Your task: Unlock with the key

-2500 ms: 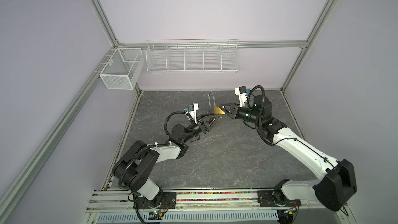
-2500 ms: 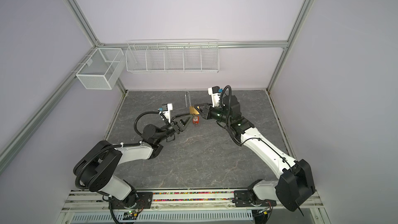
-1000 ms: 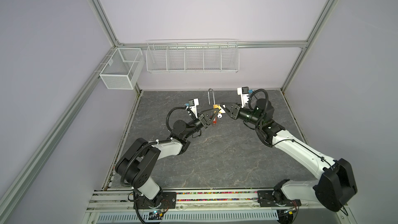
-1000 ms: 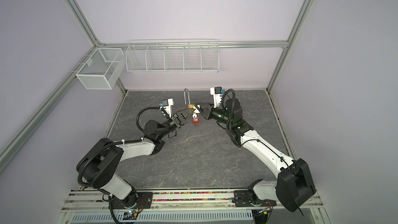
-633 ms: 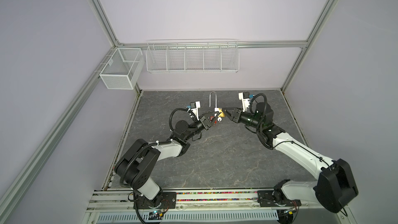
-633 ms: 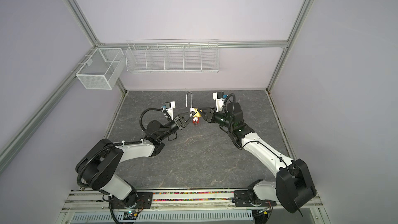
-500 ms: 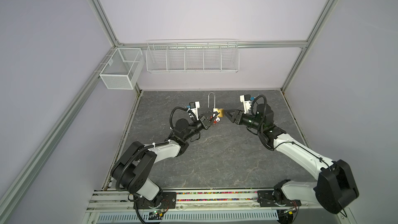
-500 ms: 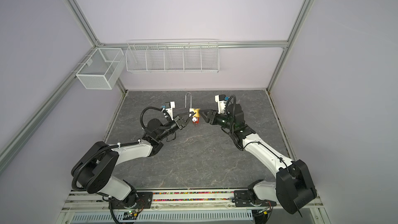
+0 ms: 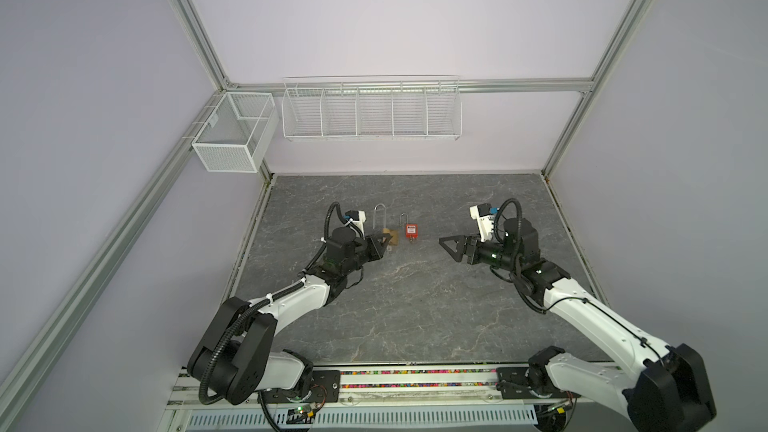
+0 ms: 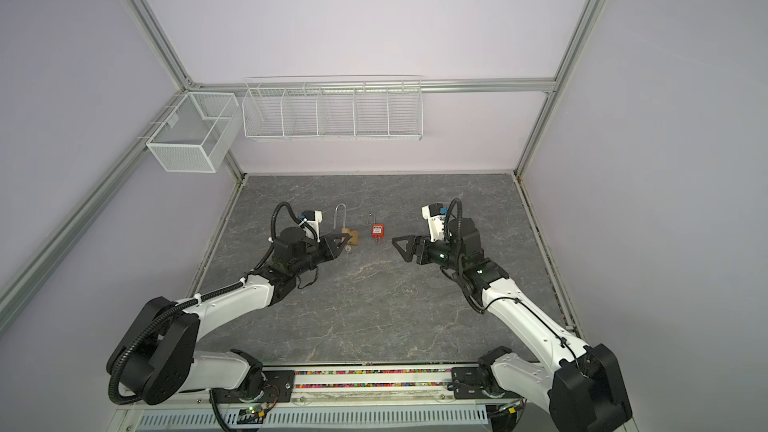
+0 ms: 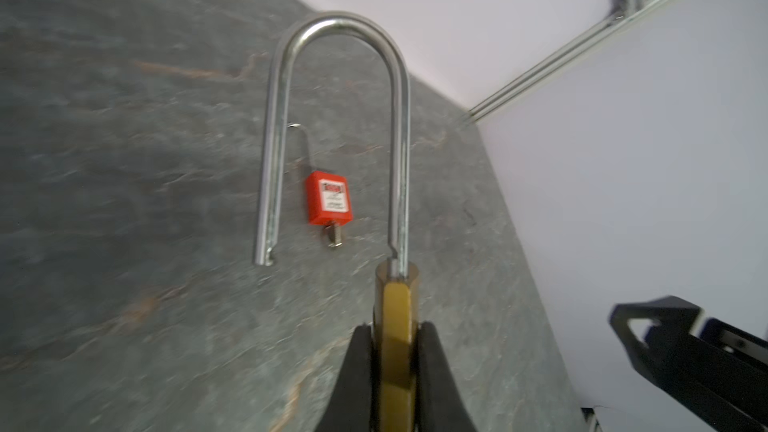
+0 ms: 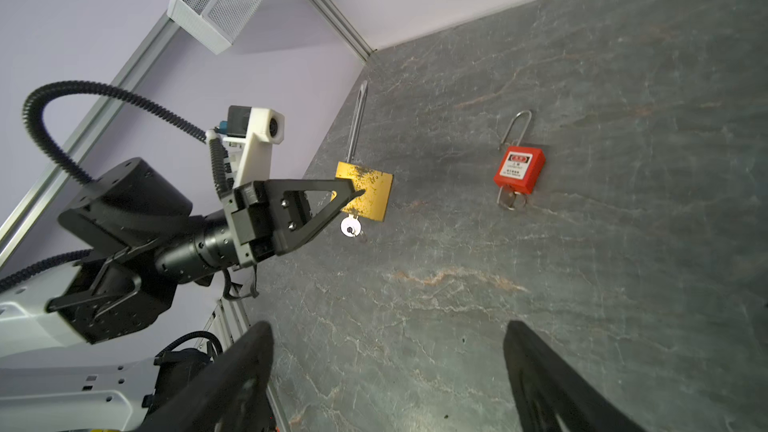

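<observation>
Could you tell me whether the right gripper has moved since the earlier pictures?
Yes: in a top view the right gripper has drawn back rightward, leaving a clear gap to the red padlock, which has stayed put.

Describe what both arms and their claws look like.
Both match: white link shells, black joints and bases. The left claw and right claw are black, with hollow triangular fingers. A black ribbed cable loops to each white wrist camera mount, beside a blue connector.
</observation>
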